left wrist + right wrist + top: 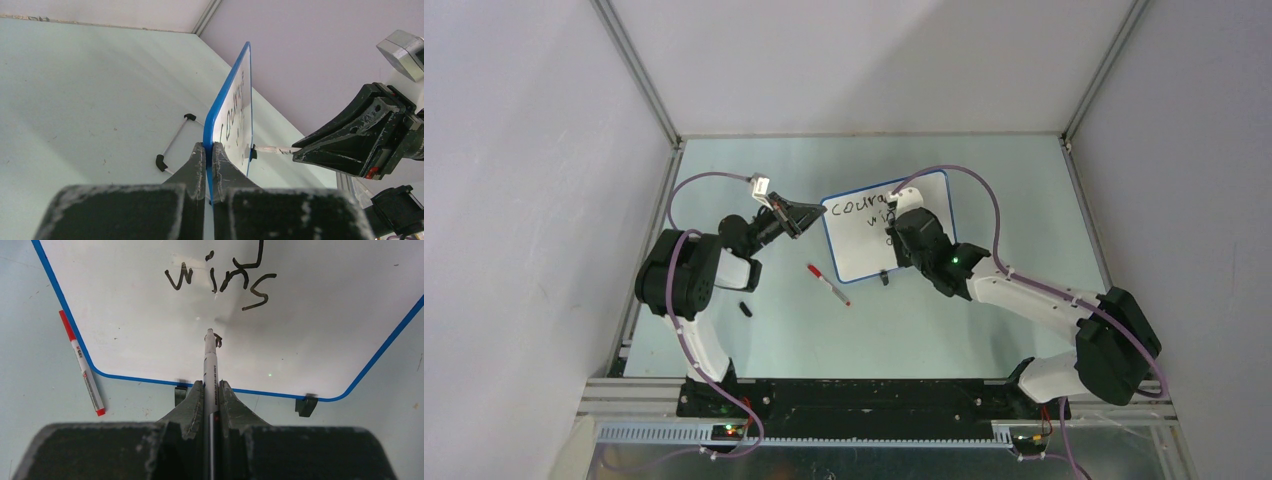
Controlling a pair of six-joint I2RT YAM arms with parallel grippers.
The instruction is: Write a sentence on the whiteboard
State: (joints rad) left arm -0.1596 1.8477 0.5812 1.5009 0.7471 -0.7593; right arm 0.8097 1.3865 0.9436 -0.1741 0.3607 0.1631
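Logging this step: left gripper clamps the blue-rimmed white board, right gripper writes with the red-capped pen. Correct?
No: the right gripper writes with a white-barrelled black marker; the red-capped pen lies on the table, per the right wrist view. The left gripper clamps the blue-rimmed white board.

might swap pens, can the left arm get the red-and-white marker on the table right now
Probably not yet: the left gripper is shut on the whiteboard edge, holding it. The red-and-white marker itself lies uncovered on the table near the whiteboard.

Three views sharing the whiteboard [854, 250]
We look down from overhead; the left wrist sees it edge-on, the right faces it closely.
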